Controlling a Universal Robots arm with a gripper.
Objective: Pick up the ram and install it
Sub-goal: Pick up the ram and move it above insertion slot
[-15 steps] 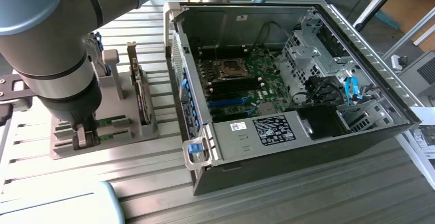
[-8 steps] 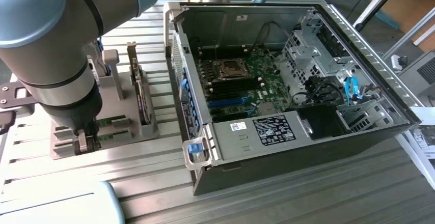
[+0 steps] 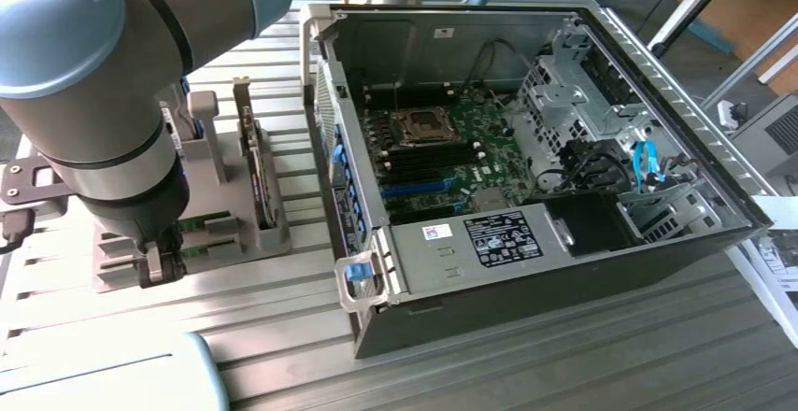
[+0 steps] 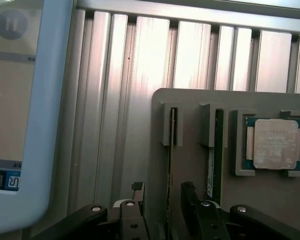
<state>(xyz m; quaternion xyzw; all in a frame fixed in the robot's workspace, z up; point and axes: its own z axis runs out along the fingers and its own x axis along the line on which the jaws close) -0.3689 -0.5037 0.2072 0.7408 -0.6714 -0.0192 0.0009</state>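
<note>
- Green circuit-board stick, the ram [image 4: 171, 145]: stands on edge in a narrow slot of the grey holder [image 4: 190, 107] and is seen edge-on. It lies between the two fingers of the end effector and is not lifted from its slot.
- End effector [image 4: 163, 189]: the black fingers [image 4: 190, 197] are apart, one on each side of the ram. They are not closed on it and nothing is clamped.
- Twin stick [image 4: 218, 145]: the same make, standing in the neighbouring slot of the holder, just beside the ram and outside the fingers.
- Processor chip [image 4: 274, 144]: square and silver-white, lying flat in a recess of the holder, just beyond the twin stick.
- Expansion card [image 3: 256, 182]: dark and upright in the holder, on the side towards the case.
- Robot arm [image 3: 112, 103]: grey-blue, at the exterior view's left, reaching down onto the holder.
- Computer case [image 3: 412, 290]: open and lying on its side, to the exterior view's right of the holder. The motherboard [image 3: 462, 149] inside shows a processor socket [image 3: 421, 129] and black memory slots [image 3: 431, 159] near it.
- Desk [image 4: 140, 65]: ribbed aluminium, carrying the holder and the case.
- Screen [image 4: 45, 125]: has a pale bezel and lies on the desk near the holder.
</note>
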